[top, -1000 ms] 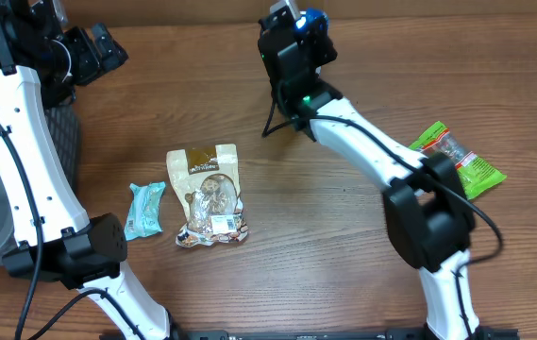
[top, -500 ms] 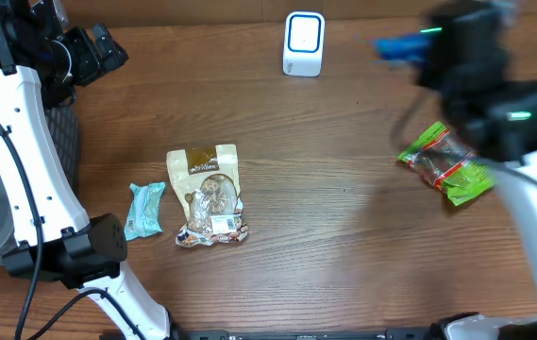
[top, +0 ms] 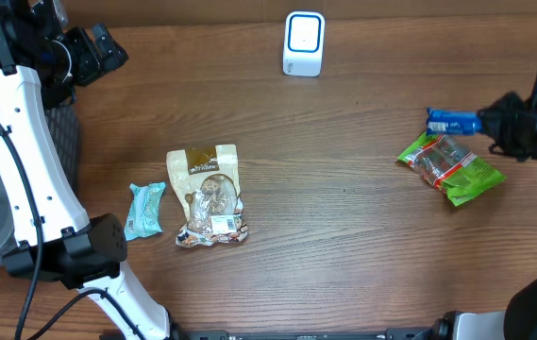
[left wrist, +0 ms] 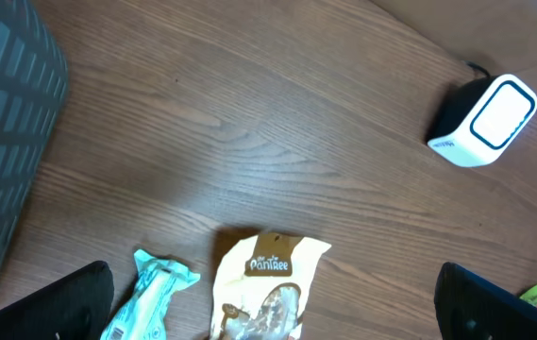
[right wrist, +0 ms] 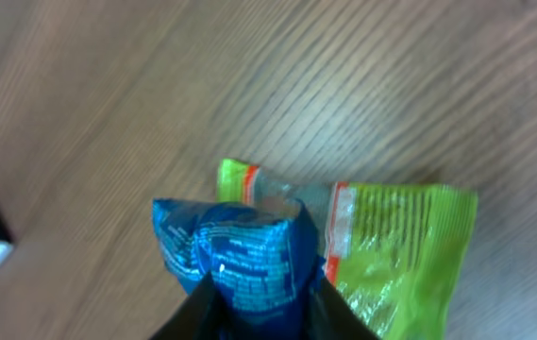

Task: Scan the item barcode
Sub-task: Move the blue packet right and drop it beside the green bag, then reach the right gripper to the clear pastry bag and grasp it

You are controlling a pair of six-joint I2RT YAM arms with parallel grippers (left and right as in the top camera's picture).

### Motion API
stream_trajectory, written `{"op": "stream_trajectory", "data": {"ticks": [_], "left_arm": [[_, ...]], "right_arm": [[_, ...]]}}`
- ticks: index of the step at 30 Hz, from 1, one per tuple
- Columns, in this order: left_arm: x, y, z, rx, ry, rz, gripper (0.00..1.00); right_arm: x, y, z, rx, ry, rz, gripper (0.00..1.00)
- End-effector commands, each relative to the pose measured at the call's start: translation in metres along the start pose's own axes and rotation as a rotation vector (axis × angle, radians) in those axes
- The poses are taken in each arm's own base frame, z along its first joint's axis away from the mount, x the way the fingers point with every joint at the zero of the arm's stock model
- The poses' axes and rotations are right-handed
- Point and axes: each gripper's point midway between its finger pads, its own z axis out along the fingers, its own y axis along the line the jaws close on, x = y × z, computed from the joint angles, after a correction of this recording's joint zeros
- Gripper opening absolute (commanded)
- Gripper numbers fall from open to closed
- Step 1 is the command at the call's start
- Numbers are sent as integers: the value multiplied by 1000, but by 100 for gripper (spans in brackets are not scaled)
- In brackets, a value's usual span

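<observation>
A blue packet (top: pixel 452 120) (right wrist: pixel 244 250) sits pinched between the black fingers of my right gripper (top: pixel 493 123) (right wrist: pixel 259 304), well above the table at the right. It hangs next to a green snack packet (top: pixel 452 165) (right wrist: pixel 395 246) lying flat there. The white scanner with a blue face (top: pixel 304 42) (left wrist: pixel 485 121) stands at the back middle, well left of that gripper. My left gripper (top: pixel 93 52) (left wrist: pixel 273 304) is open, high at the back left, with nothing between its fingers.
A cream and brown Pantree pouch (top: pixel 209 194) (left wrist: pixel 266 283) and a teal wrapped bar (top: pixel 143 210) (left wrist: pixel 150 297) lie at the left of the middle. A dark grey mesh basket (top: pixel 60 142) (left wrist: pixel 4 142) stands at the left edge.
My right arm swung away from the scanner at the back to the right side, carrying the blue packet down beside the green packet. The left arm has stayed still.
</observation>
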Motion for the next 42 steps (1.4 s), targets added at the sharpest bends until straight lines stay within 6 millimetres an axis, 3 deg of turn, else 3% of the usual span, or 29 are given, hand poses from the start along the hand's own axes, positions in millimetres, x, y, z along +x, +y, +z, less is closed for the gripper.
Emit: {"op": "stream_trajectory", "data": {"ticks": [1, 5, 8, 14, 21, 26, 34, 37, 42], "left_arm": [[-1, -6, -10, 6, -26, 34, 100], [-1, -6, -10, 6, -27, 35, 100], [-1, -6, -10, 6, -27, 35, 100], [-1, -6, -10, 6, -26, 35, 100], [-1, -6, -10, 6, -27, 35, 100], [-1, -6, -10, 6, -26, 35, 100], [-1, -6, -10, 6, -27, 35, 100], [-1, -6, -10, 6, -26, 35, 100], [-1, -6, -10, 6, -27, 35, 100]], "right_arm": [[4, -8, 11, -41, 6, 17, 42], [3, -12, 13, -38, 1, -15, 58], [3, -7, 10, -55, 9, -33, 64], [31, 54, -6, -299, 120, -172, 63], [113, 138, -18, -462, 229, -402, 64], [185, 196, -19, -573, 288, -567, 76], [312, 244, 12, -719, 515, -693, 77], [337, 257, 16, -802, 565, -712, 77], [361, 271, 27, -896, 630, -695, 76]]}}
